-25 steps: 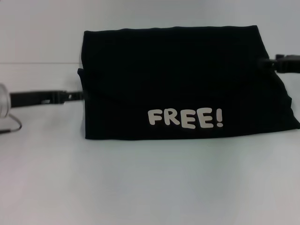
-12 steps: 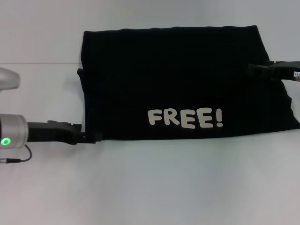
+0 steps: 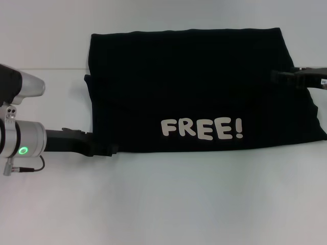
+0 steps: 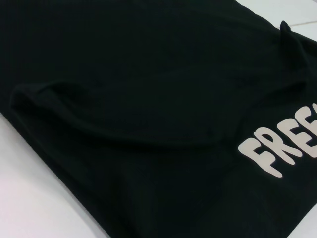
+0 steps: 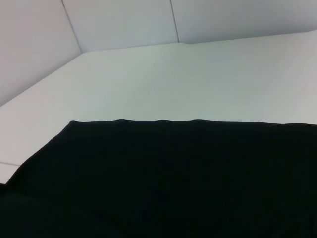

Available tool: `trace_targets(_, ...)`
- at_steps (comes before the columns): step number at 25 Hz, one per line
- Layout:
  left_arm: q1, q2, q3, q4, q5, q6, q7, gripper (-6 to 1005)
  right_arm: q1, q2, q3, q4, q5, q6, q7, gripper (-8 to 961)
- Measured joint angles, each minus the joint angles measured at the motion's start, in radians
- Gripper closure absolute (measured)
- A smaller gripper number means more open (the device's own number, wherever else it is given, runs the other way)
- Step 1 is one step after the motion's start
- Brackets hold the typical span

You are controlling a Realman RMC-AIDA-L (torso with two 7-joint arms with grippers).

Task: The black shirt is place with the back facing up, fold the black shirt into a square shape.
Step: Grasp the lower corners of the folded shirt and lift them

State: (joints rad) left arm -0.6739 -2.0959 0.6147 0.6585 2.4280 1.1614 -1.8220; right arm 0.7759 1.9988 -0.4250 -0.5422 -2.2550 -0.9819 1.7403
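Observation:
The black shirt (image 3: pixel 189 87) lies folded into a wide rectangle on the white table, with cream "FREE!" lettering (image 3: pixel 202 129) on its near part. My left gripper (image 3: pixel 110 149) reaches in from the left and sits at the shirt's near left corner, at table height. My right gripper (image 3: pixel 276 76) comes in from the right and rests over the shirt's right edge. The left wrist view shows the shirt (image 4: pixel 148 99) close up, with a raised fold across it and part of the lettering (image 4: pixel 277 153). The right wrist view shows the shirt's flat fabric (image 5: pixel 173 183).
The white table (image 3: pixel 168 204) stretches bare in front of the shirt and to its left. Behind the shirt, the table (image 5: pixel 198 79) ends at a white wall (image 5: pixel 124 20).
My left arm has moved nearer and to the right, from the shirt's left edge to its near left corner. My right gripper has moved in over the shirt's right edge.

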Motion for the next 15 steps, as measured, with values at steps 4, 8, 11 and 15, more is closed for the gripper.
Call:
trace_targets(4,-0.001,-0.001,0.003,-0.001,0.003,-0.002,-0.003,122,-0.001,0.0,0.0,0.001,0.0,0.002,0.0,278)
trace_targets(8,-0.001,-0.001,0.004,-0.002,0.004,-0.002,-0.003,124,-0.001,0.0,0.0,-0.001,0.0,0.003,0.001,278)
trace_targets(11,0.0,-0.001,0.005,-0.002,0.005,0.004,-0.004,126,-0.002,0.0,0.0,-0.001,0.0,0.003,0.001,278)
trace_targets(15,0.001,-0.001,0.007,-0.002,0.005,0.013,-0.004,129,-0.003,0.0,0.0,-0.001,0.0,0.003,0.001,278)
